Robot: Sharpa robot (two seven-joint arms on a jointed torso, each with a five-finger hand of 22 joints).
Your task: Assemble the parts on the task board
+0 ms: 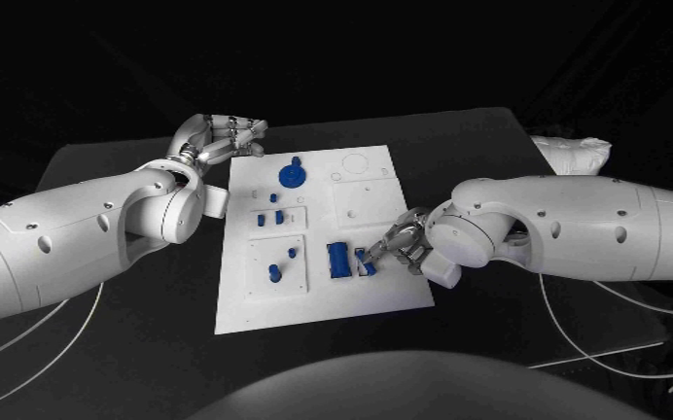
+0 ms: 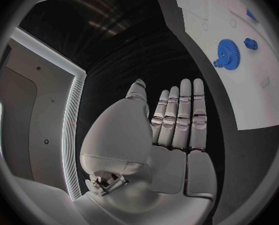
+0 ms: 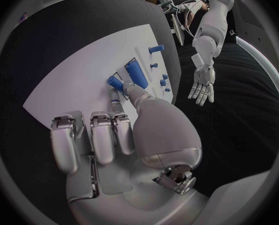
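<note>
On your left, the left hand sits off the far left corner of the task board, its fingers straight, side by side and holding nothing. On the board you see a blue gear near that corner, small blue parts below it, and a blue block near the front. On your right, the right hand rests at the board's right edge, thumb and finger at a small blue cylinder beside the block, the other fingers curled

Matt white task board, glossy silver metal-looking hand, matt blue plastic-looking gear.
</note>
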